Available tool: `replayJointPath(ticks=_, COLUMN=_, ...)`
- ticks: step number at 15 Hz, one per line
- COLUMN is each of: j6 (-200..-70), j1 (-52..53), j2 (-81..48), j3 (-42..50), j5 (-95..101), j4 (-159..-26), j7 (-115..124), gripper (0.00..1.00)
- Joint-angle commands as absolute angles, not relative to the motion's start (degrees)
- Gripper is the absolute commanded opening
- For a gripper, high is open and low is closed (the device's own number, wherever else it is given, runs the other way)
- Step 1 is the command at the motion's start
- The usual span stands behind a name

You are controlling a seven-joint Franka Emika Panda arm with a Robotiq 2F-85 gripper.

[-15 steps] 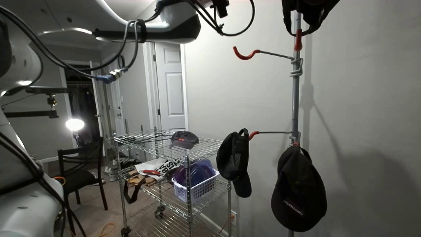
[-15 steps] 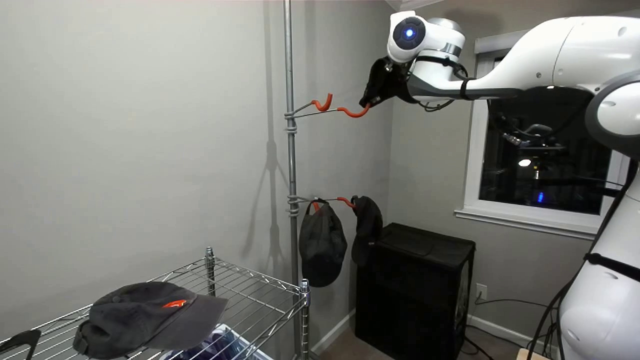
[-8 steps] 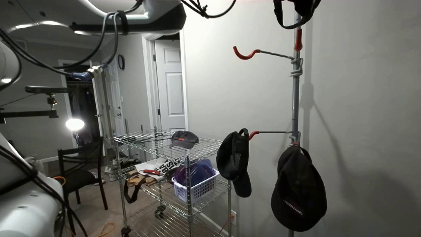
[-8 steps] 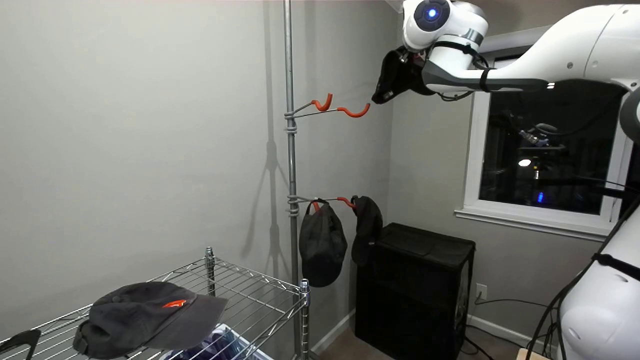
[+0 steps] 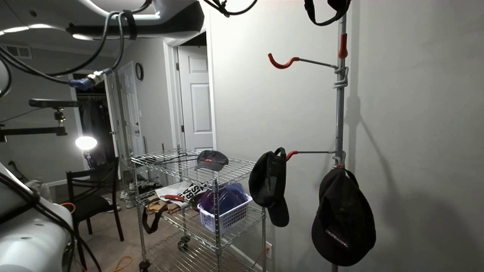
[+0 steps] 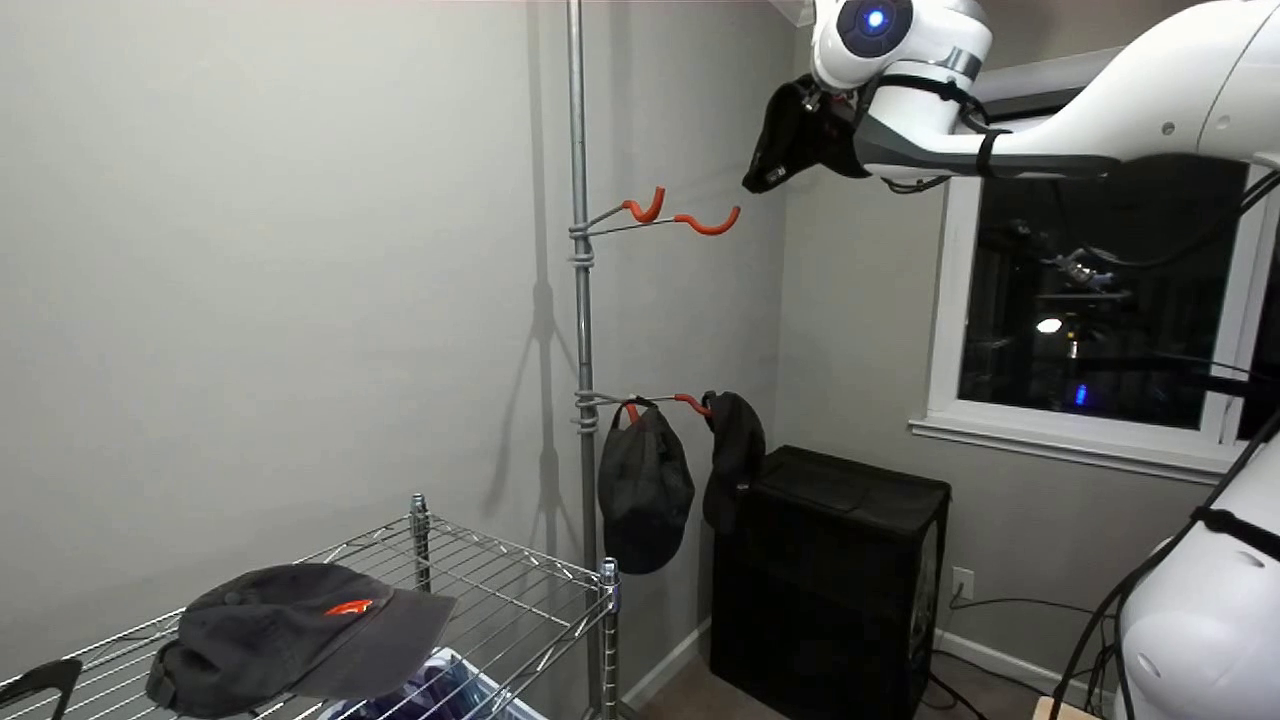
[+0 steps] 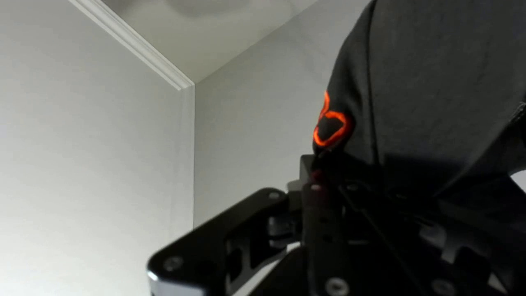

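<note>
A dark cap (image 7: 431, 82) with an orange emblem is pinched in my gripper (image 7: 318, 166), whose jaws are shut on its fabric near the emblem. The cap covers much of the fingers. In an exterior view the held cap (image 6: 795, 140) hangs below the wrist, above and right of the upper red hooks (image 6: 708, 226), apart from them. Only its strap (image 5: 328, 19) and lower edge show at the top of an exterior view. Two dark caps hang on the lower hooks: one with white lettering (image 5: 344, 219), one with a mesh side (image 5: 268, 179).
A grey pole (image 6: 584, 320) carries the hooks. On the wire shelf (image 5: 238, 172) lies a grey cap with an orange logo (image 6: 300, 635), above a white basket (image 5: 227, 219). A black fabric box (image 6: 830, 590) stands in the corner near the window (image 6: 1100, 310).
The arm has drawn the held cap upward and away from the pole. Its lower edge was at an upper hook's tip and is now clear of it. The hanging caps have not moved.
</note>
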State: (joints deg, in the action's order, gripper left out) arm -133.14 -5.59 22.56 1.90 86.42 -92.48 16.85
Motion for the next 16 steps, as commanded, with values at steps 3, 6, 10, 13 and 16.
replayJointPath(ticks=3, j6=-132.2, j1=-6.0, j2=18.9, j3=2.0, j5=90.4, j4=-92.1, j7=23.2, gripper=0.02)
replayJointPath(ticks=6, j6=-133.6, j1=-5.9, j2=17.6, j3=2.3, j5=94.5, j4=-91.4, j7=32.5, gripper=0.02)
replayJointPath(ticks=10, j6=-133.5, j1=-5.3, j2=17.8, j3=2.8, j5=96.3, j4=-91.3, j7=39.2, gripper=0.02)
replayJointPath(ticks=13, j6=-133.5, j1=-5.4, j2=17.9, j3=3.0, j5=98.0, j4=-91.1, j7=42.2, gripper=0.02)
replayJointPath(ticks=16, j6=-133.0, j1=-5.5, j2=17.5, j3=3.1, j5=99.7, j4=-91.5, j7=42.9, gripper=0.02)
